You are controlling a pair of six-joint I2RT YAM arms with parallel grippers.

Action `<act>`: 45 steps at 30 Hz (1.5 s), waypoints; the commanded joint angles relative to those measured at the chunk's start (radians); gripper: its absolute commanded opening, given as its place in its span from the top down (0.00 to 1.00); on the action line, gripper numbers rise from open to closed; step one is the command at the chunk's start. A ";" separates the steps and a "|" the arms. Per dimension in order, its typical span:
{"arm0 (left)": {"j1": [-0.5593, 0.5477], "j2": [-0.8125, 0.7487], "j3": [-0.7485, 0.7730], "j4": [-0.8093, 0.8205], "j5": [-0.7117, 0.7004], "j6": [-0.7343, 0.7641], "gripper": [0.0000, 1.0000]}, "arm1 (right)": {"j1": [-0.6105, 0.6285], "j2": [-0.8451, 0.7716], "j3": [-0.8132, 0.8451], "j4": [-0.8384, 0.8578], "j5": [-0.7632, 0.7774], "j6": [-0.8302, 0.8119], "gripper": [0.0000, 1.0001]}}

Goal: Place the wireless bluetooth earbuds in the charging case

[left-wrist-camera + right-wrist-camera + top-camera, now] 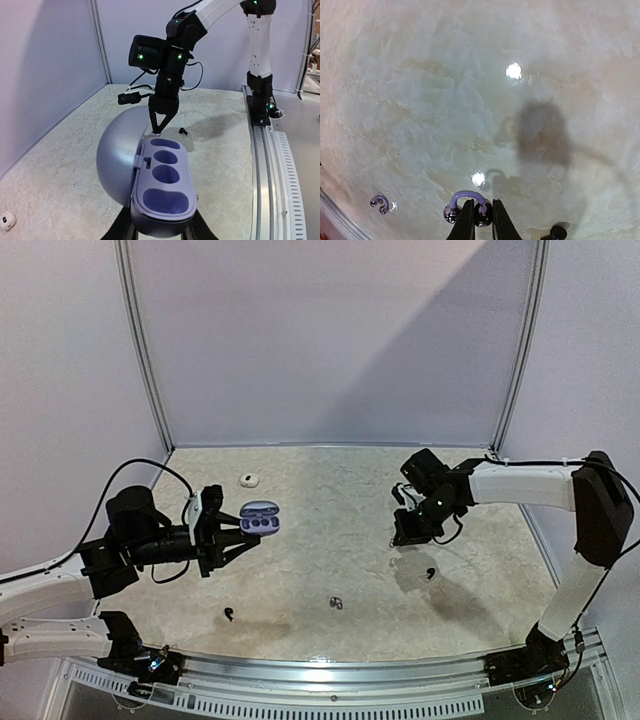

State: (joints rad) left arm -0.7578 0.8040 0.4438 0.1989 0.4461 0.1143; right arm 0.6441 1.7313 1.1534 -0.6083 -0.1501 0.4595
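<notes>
Wide bare tabletop (pixel 330 510) centre, black earbud (pixel 229 614) and silvery earbud (pixel 335 602) near front, walls (pixel 330 340) behind

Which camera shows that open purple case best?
The left wrist view: the charging case looms large, lid open, hollows empty. The top view shows it small in the left gripper; the right wrist view misses it.

Looked like a robot lab booth: walled by pale panels (pixel 330 340) on metal posts (pixel 141 340), floored with a marbled table (pixel 330 530), edged by a slotted rail (pixel 320 705) (bearing a left arm (pixel 40 590) and a right arm (pixel 520 480)).
</notes>
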 commanded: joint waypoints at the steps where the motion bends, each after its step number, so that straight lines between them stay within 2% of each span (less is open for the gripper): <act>1: 0.011 -0.004 -0.005 0.048 -0.084 -0.053 1.00 | 0.112 -0.072 0.125 0.042 0.255 0.008 0.97; 7: 0.002 0.011 0.009 0.091 -0.204 -0.052 1.00 | 0.320 -0.148 0.277 0.217 0.498 -0.076 0.98; 13: -0.003 0.025 0.029 0.122 -0.262 -0.056 1.00 | 0.484 -0.133 0.335 0.467 0.598 -0.175 0.99; 18: -0.006 0.026 0.040 0.138 -0.300 -0.071 1.00 | 0.604 -0.057 0.414 0.594 0.665 -0.310 0.99; 23: -0.006 0.024 0.059 0.148 -0.285 -0.122 1.00 | 0.627 0.011 0.450 0.654 0.654 -0.326 0.99; 32: -0.006 0.021 0.091 0.140 -0.291 -0.244 1.00 | 0.648 0.089 0.509 0.636 0.714 -0.359 0.99; 45: -0.007 0.043 0.108 0.158 -0.334 -0.241 1.00 | 0.661 0.128 0.512 0.649 0.750 -0.353 0.99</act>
State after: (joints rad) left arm -0.7612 0.8360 0.5266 0.3321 0.1326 -0.1249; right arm 1.2964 1.8282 1.6428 0.0269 0.5732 0.1032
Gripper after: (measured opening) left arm 0.271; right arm 0.094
